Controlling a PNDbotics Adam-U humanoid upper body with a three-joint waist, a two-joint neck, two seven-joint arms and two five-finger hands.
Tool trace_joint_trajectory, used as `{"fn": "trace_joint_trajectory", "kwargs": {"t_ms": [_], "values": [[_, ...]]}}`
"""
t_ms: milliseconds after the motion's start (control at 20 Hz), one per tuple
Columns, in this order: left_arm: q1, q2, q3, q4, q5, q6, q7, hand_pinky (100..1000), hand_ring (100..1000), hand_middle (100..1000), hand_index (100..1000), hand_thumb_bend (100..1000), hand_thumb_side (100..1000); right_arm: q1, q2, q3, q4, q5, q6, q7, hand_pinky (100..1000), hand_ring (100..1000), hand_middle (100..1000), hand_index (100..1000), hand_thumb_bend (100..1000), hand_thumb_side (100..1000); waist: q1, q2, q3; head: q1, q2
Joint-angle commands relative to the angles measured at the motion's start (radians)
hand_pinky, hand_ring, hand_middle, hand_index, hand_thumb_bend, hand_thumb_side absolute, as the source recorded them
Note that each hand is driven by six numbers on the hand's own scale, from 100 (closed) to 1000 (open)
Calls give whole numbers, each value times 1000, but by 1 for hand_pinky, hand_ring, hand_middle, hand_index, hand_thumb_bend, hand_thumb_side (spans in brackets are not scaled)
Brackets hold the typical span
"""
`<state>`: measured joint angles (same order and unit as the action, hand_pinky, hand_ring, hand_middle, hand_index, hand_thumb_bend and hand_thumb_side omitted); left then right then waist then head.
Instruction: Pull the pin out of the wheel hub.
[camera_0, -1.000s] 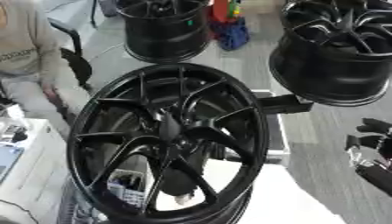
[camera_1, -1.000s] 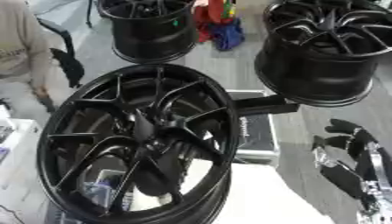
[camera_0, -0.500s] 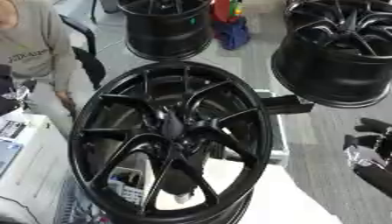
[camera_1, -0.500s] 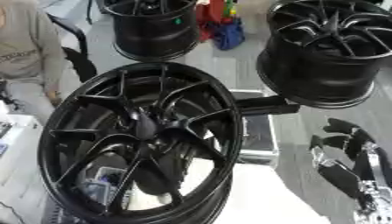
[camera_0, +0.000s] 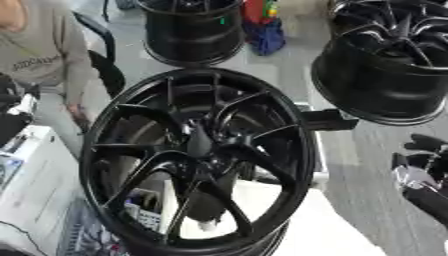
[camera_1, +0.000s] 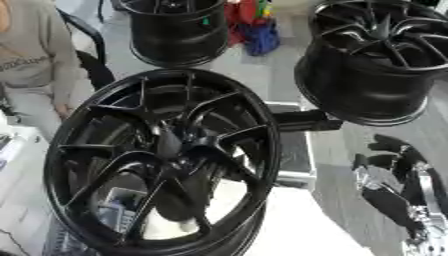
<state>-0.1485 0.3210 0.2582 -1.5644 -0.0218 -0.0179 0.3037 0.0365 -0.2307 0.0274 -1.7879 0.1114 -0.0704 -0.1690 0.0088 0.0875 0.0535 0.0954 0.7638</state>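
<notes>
Nothing on the wheel hub (camera_0: 197, 155) moved; pin indiscernible, right hand (camera_1: 398, 175) idle with fingers relaxed, left partly seen.

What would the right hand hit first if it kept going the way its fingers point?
The right hand points up and away, so probably the black wheel standing beyond it, though depth is unclear.

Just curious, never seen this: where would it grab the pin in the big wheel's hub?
I can't make out the pin itself. Judging by the hub, where the spokes meet, pinch whatever end sticks out, coming straight at the wheel's open face: spokes crowd every side. The right hand is nearest.
</notes>
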Motion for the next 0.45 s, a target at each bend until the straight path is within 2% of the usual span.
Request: {"fn": "trace_joint_trajectory", "kwargs": {"t_ms": [50, 450], "values": [[-1, -42, 5, -45, -24, 2, 12, 642, 603, 647, 740, 420, 279, -6, -11, -5, -11, -9, -2, -2, 730, 598, 651, 772, 217, 100, 1, -8, 3, 4, -4], [-2, -66, -6, -68, -56, 19, -7, 641, 600, 644, 740, 418, 289, -6, -12, -5, -13, -9, 0, -3, 730, 598, 650, 772, 219, 100, -5, -9, 10, 6, -4]]}}
